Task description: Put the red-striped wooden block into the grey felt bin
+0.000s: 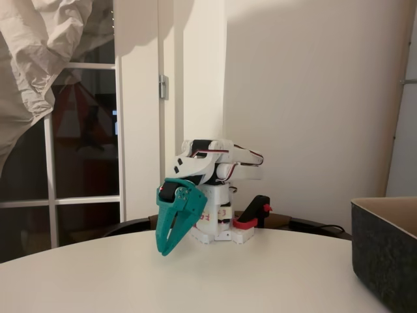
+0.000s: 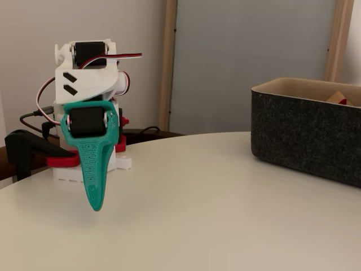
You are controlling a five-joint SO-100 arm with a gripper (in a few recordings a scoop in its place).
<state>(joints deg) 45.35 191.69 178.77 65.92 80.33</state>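
The grey felt bin (image 1: 386,255) stands at the right edge of the round white table; in the other fixed view the bin (image 2: 304,132) shows its tan lining. Inside it, a light-brown corner with a reddish edge, apparently the red-striped wooden block (image 2: 339,97), peeks over the near wall; the rest is hidden. My teal gripper (image 1: 164,250) points forward and tilts down, well above the table in front of the folded arm, far to the left of the bin. Its fingers meet at the tip with nothing between them. Seen edge-on, the gripper (image 2: 95,206) looks like a single blade.
The arm's white base (image 2: 84,164) sits at the table's far edge, held by a black and red clamp (image 1: 251,218). Bare tabletop (image 2: 197,197) stretches between the gripper and the bin. A wall and a window lie behind.
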